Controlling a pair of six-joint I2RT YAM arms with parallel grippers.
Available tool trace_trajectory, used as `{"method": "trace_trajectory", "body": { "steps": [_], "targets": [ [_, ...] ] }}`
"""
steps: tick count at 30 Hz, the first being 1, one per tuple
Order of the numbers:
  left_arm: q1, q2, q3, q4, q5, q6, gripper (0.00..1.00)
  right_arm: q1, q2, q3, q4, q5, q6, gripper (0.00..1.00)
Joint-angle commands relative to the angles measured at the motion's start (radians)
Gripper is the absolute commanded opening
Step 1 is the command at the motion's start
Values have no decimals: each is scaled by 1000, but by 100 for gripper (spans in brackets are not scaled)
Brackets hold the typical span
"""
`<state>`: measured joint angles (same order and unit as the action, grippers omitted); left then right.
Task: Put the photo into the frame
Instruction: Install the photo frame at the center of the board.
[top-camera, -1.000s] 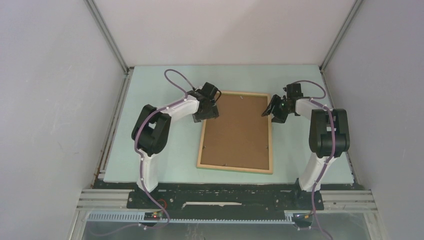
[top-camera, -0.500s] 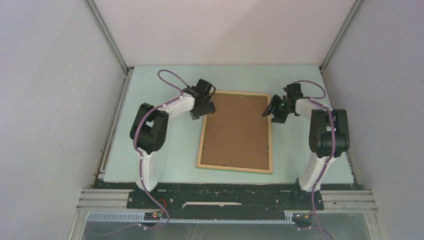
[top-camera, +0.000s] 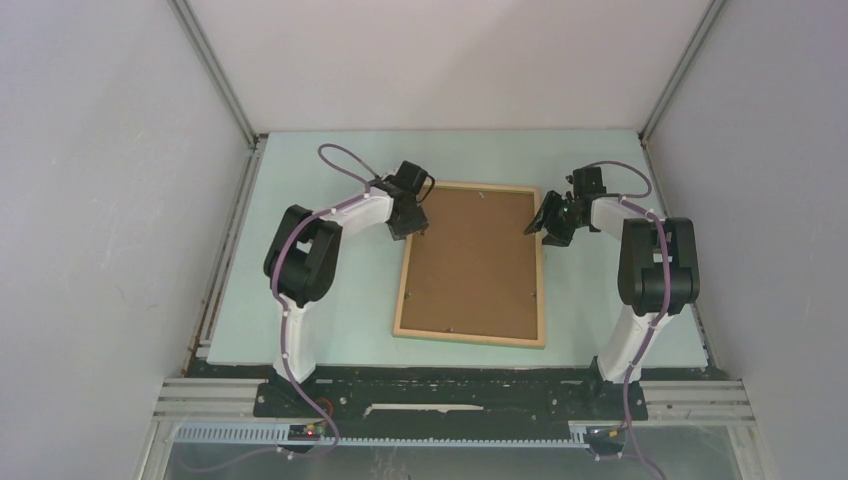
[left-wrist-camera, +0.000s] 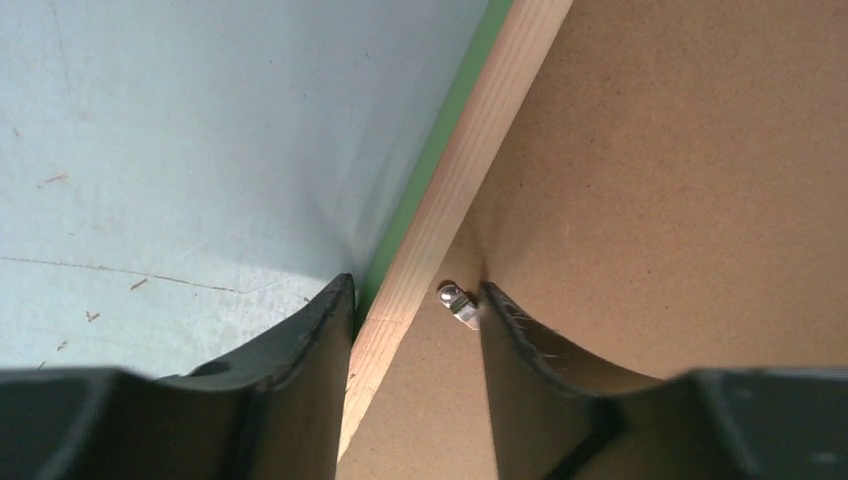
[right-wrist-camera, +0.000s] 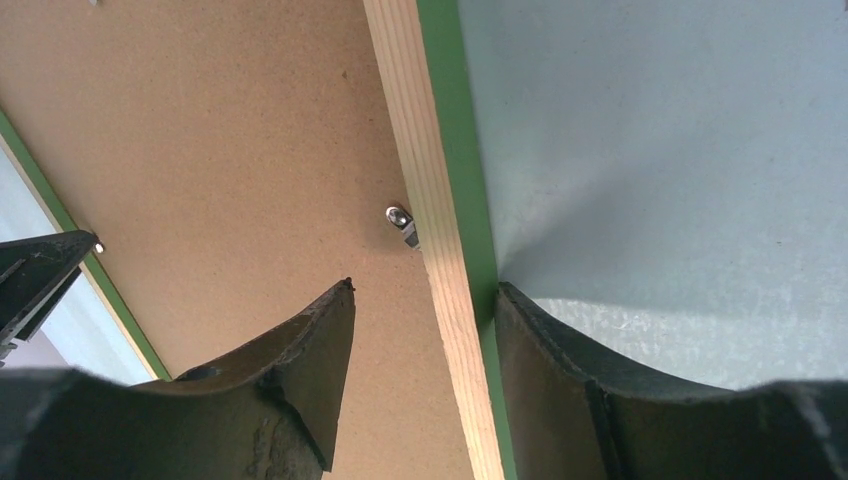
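The frame (top-camera: 470, 338) lies face down on the table, pale wood side up, with a brown backing board (top-camera: 472, 262) filling it. The photo is hidden from view. My left gripper (top-camera: 412, 226) is at the frame's far left side. In the left wrist view it (left-wrist-camera: 415, 290) is open astride the wooden rail (left-wrist-camera: 470, 170), one finger outside by the green edge, the other on the board against a small metal tab (left-wrist-camera: 458, 302). My right gripper (top-camera: 537, 222) is at the far right side, open (right-wrist-camera: 425, 288) astride that rail (right-wrist-camera: 420, 150), just short of another tab (right-wrist-camera: 402, 224).
The frame rests on a pale green mat (top-camera: 300, 200) inside a booth of grey walls. Metal posts stand at the back corners. More small tabs sit along the board's edges. The left gripper's finger (right-wrist-camera: 40, 275) shows at the far side in the right wrist view.
My left gripper has shifted a little toward the frame's far left corner and its jaws have narrowed. The right arm has stayed in place. The frame has not moved.
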<state>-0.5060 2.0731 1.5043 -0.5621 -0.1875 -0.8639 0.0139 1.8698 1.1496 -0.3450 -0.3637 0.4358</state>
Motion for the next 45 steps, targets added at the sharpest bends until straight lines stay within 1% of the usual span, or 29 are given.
{"method": "trace_trajectory", "body": {
  "steps": [1, 3, 4, 5, 6, 7, 14, 19, 22, 24, 26, 27, 29, 34, 38, 40, 43, 45],
  "targets": [
    [8, -15, -18, -21, -20, -9, 42, 12, 4, 24, -18, -18, -2, 61],
    [9, -41, -67, 16, 3, -2, 36, 15, 7, 24, -18, -9, -1, 60],
    [9, -58, -101, 63, 28, 6, 32, 14, 14, 25, -14, -17, 2, 60],
    [10, -83, -137, 145, 71, 27, 29, 13, 20, 29, -13, -29, 6, 60],
    [12, -93, -164, 200, 115, 52, 26, 13, 24, 33, -12, -33, 7, 59],
    [14, -99, -176, 222, 133, 72, 26, 14, 25, 34, -13, -33, 8, 59],
    [20, -125, -177, 208, 69, 247, 21, 9, 24, 33, -14, -40, 8, 57],
    [21, -116, -133, 150, 7, 416, 15, 8, 25, 31, -19, -34, 2, 57],
    [21, -95, -100, 95, -5, 505, 13, 5, 14, 30, -24, -26, -1, 57],
    [24, -94, -98, 88, 43, 539, 21, 7, 12, 31, -20, -31, 0, 57],
    [26, -113, -97, 84, 88, 533, 43, 8, 14, 31, -12, -42, 1, 57],
    [26, -128, -95, 87, 111, 525, 49, 8, 14, 31, -9, -43, 1, 57],
    [26, -162, -92, 100, 143, 505, 53, 11, 15, 31, -6, -43, 2, 57],
    [26, -203, -75, 97, 170, 474, 58, 24, 28, 30, -19, -28, -7, 57],
    [23, -190, -80, 95, 168, 441, 61, 23, 27, 26, -15, -35, -7, 56],
    [24, -175, -82, 103, 149, 401, 63, 19, 19, 25, -13, -38, -6, 56],
    [24, -112, -33, 74, 145, 342, 62, 16, 6, 26, -19, -37, -8, 56],
    [24, -96, -26, 67, 118, 304, 60, 15, 2, 26, -23, -37, -11, 56]
  ]
}}
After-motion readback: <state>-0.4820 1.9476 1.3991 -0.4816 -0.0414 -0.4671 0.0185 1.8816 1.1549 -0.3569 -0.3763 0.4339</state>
